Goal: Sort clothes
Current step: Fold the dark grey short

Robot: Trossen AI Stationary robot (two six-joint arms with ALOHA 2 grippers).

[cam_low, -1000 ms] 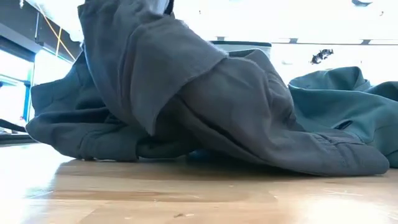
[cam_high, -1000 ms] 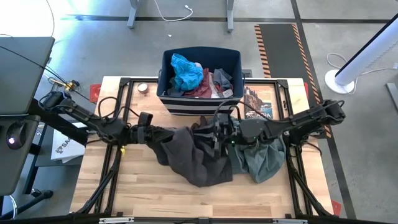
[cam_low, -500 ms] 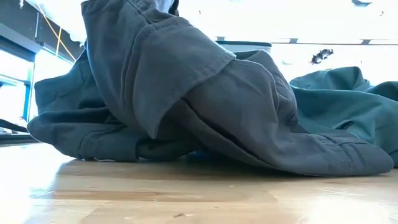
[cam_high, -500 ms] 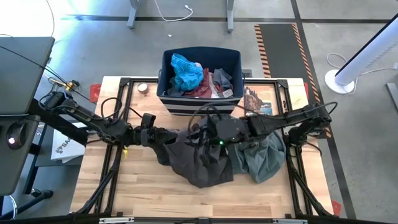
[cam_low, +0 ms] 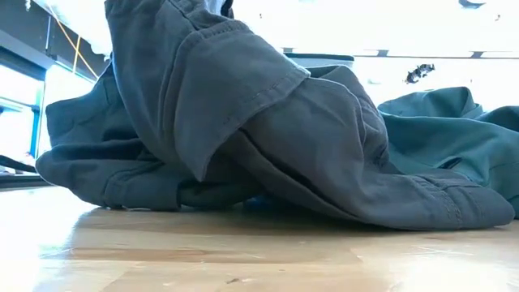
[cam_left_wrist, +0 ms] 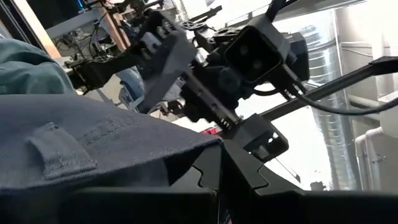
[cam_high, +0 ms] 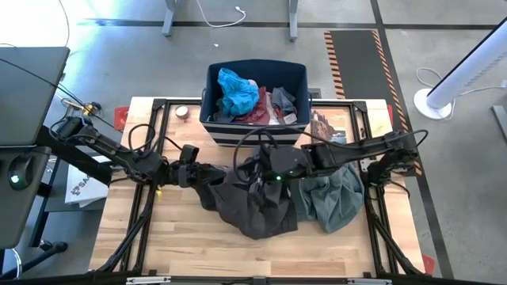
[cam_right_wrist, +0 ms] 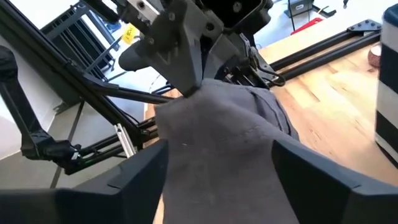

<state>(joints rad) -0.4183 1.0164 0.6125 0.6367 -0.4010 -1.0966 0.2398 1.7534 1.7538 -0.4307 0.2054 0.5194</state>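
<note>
Seen from above, we find the dark grey-brown trousers (cam_high: 252, 202) heaped at the centre of the wooden table (cam_high: 182, 245), with the grey-green shirt (cam_high: 333, 198) bunched just to their right. The left gripper (cam_high: 207, 172), reaching in from the left of the frame, is clamped tight on the trousers' left edge; its fingertips are buried in the cloth. The right gripper (cam_high: 255, 170), coming from the right, hangs over the top of the trousers with its fingers spread wide on either side of the fabric, gripping nothing. At the top centre stands the navy bin (cam_high: 253, 131), holding a bright blue piece (cam_high: 238, 91) and a maroon piece (cam_high: 257, 113); what lies beneath them we cannot make out. From table height the trousers fill most of the frame and hide both grippers and most of the bin. A white box (cam_high: 83, 186) at the table's left edge bears dark lettering, half covered by the arm and unreadable.
</note>
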